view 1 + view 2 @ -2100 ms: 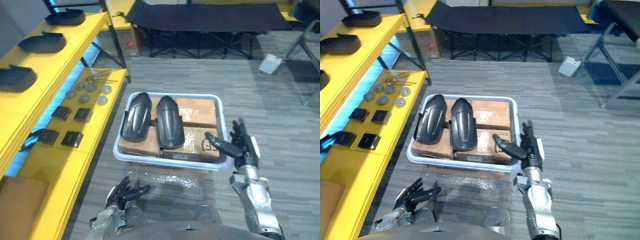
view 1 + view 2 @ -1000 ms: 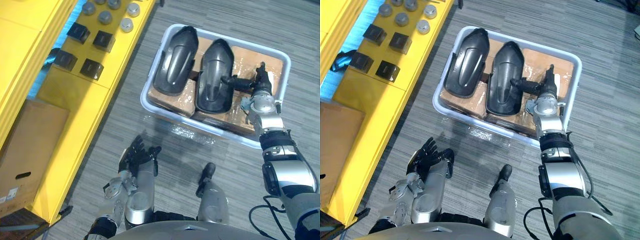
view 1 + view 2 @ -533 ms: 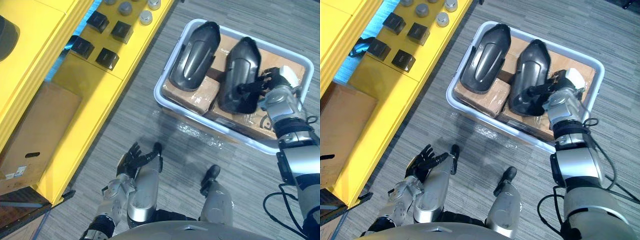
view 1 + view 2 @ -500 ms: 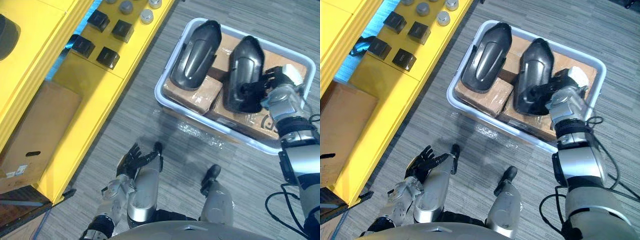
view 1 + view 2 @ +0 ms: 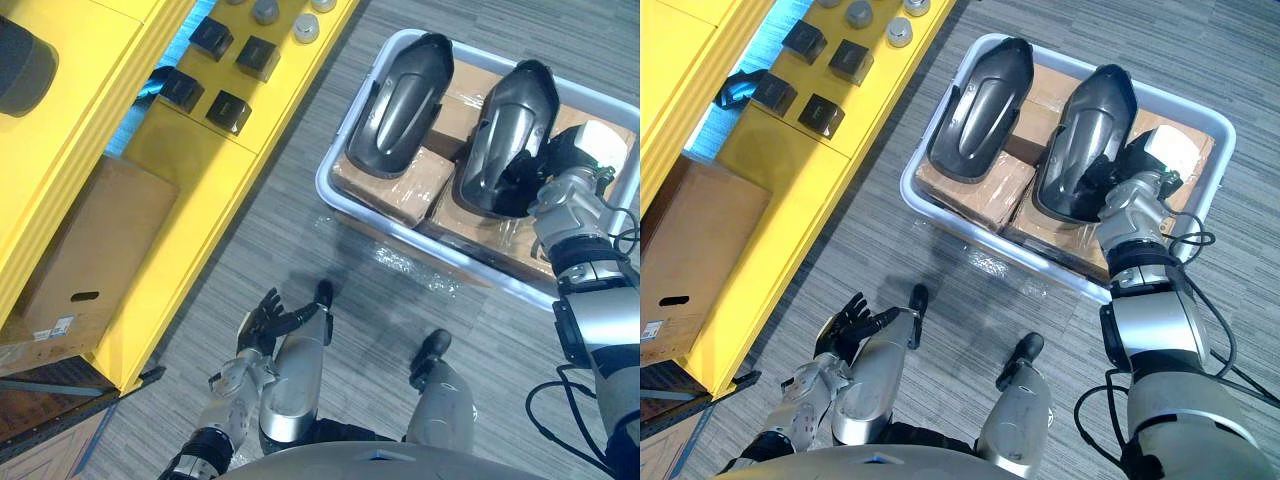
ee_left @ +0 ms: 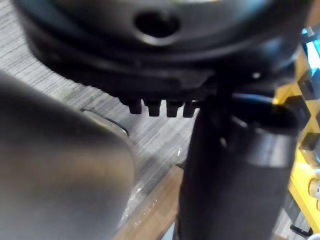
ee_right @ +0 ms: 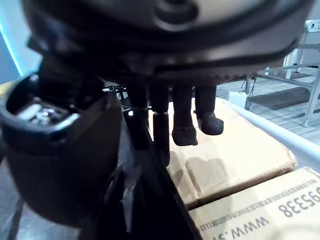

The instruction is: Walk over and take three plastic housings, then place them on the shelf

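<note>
Two black plastic housings lie side by side on cardboard boxes (image 7: 240, 150) in a pale bin (image 5: 322, 185) on the floor. The left housing (image 5: 400, 105) lies untouched. My right hand (image 5: 556, 165) is at the near right edge of the right housing (image 5: 505, 135). In the right wrist view its fingers (image 7: 184, 115) curl down over that housing's rim (image 7: 145, 210) and the thumb presses the near side. My left hand (image 5: 262, 322) hangs low by my side, fingers spread, holding nothing.
A yellow shelf unit (image 5: 180, 180) runs along the left, with small black blocks (image 5: 228, 108) and round metal discs on its low board. A cardboard box (image 5: 90, 260) sits lower down. Another black housing (image 5: 22, 72) rests on the upper board. Grey carpet surrounds the bin.
My right hand has gone from straight fingers beside the right housing to fingers curled over its edge. The camera has shifted, so the bin sits further right and higher.
</note>
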`<state>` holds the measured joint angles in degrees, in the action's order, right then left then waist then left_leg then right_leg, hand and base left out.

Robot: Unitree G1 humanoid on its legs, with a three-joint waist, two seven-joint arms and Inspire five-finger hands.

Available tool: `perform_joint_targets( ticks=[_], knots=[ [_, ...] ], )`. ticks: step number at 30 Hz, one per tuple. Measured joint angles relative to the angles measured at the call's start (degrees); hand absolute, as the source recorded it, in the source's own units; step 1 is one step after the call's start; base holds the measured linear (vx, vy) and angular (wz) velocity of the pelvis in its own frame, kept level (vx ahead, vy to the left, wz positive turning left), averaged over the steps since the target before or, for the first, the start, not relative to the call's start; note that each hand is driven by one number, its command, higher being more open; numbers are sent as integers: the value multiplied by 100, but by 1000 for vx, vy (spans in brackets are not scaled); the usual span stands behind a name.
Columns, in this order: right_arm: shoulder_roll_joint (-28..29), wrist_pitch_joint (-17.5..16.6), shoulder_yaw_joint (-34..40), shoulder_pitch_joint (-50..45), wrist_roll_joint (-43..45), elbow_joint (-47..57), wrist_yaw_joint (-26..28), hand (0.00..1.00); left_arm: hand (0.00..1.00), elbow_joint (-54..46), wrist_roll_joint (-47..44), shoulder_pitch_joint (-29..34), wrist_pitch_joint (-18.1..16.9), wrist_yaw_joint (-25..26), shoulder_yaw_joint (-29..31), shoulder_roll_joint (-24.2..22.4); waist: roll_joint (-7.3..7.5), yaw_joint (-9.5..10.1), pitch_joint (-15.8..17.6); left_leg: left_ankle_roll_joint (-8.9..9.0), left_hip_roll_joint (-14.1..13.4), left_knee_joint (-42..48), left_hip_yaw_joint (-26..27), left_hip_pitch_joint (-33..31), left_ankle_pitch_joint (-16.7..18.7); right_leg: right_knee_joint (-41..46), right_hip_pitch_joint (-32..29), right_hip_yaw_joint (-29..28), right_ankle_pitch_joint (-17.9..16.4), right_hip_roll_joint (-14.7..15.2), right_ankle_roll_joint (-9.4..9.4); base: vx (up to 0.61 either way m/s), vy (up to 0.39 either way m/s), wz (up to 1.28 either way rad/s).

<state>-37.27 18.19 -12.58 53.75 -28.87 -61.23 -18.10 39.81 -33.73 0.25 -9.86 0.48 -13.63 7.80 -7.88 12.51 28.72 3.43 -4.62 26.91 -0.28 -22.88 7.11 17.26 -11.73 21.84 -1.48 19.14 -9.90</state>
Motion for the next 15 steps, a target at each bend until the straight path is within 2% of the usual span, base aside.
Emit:
perform_joint_targets(
  ticks=[4, 7, 8, 10, 11, 15],
  knots=[
    [4, -409, -145, -282, 5, 44, -363, 0, 100, -2, 12, 3, -18, 3, 23, -6, 1, -14, 0, 19, -9, -181, 32, 210, -77, -3, 104, -21, -18, 3, 27, -7, -20, -2],
    [74, -631, -146, -500, 4, 297, -540, 0, 100, -252, 17, 79, 0, 54, 69, -5, 12, -98, 4, 35, -37, -265, 56, 296, -109, -37, 184, -34, -18, -26, 30, 5, -19, -5],
    [185, -654, -165, -655, -2, 498, -560, 0, 100, -563, 18, 193, 22, 116, 159, -4, 53, -172, 10, 44, -39, -352, 76, 423, -134, -54, 268, -38, -19, -27, 31, 22, -24, -6],
    [246, -659, -164, -845, 1, 754, -539, 0, 100, -962, 43, 300, 66, 217, 266, -4, 90, -188, 21, 60, -54, -438, 123, 548, -151, -81, 328, -45, -20, -35, 34, 16, -33, -9],
    [335, -678, -159, -1121, -4, 1136, -543, 0, 100, -1633, 177, 447, 152, 467, 468, -4, 151, -207, 39, 78, -74, -575, 148, 707, -197, -161, 448, -43, -18, -67, 37, 10, -31, -9],
    [659, -727, -43, -1689, -21, 1956, -566, 0, 100, -2838, 827, 490, 296, 1064, 1057, 56, 335, -324, 25, 143, -133, -960, 147, 1131, -341, -366, 799, 15, -6, -174, 53, 15, -65, -2]
  ],
)
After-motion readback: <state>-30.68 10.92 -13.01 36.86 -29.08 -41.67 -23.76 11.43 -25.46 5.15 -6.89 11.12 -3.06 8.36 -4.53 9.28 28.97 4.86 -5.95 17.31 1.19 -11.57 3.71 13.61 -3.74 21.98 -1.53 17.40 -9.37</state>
